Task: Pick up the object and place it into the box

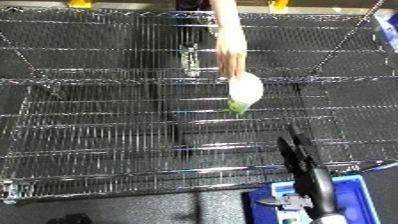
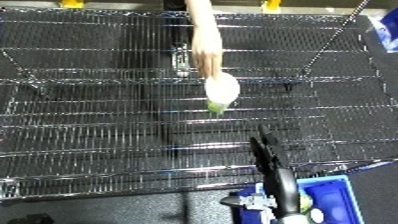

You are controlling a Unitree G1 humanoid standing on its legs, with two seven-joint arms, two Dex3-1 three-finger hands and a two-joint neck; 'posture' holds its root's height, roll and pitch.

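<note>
One bottle (image 1: 245, 90) – white with green cap, on the wire shelf (image 1: 98, 125), long axis running away from me, a person's hand (image 1: 231, 55) on its far end. One bin (image 1: 351, 187), blue, lower right. My right hand (image 1: 298, 150) – fingers straight, holding nothing – sits nearer, bottle ahead and slightly left. Left hand just showing at the bottom left edge

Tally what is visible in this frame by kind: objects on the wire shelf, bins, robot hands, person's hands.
White and green object: 1
Blue bin: 1
Robot hands, the right hand and a bit of the left: 2
Person's hand, touching the object: 1
Total: 5
</note>
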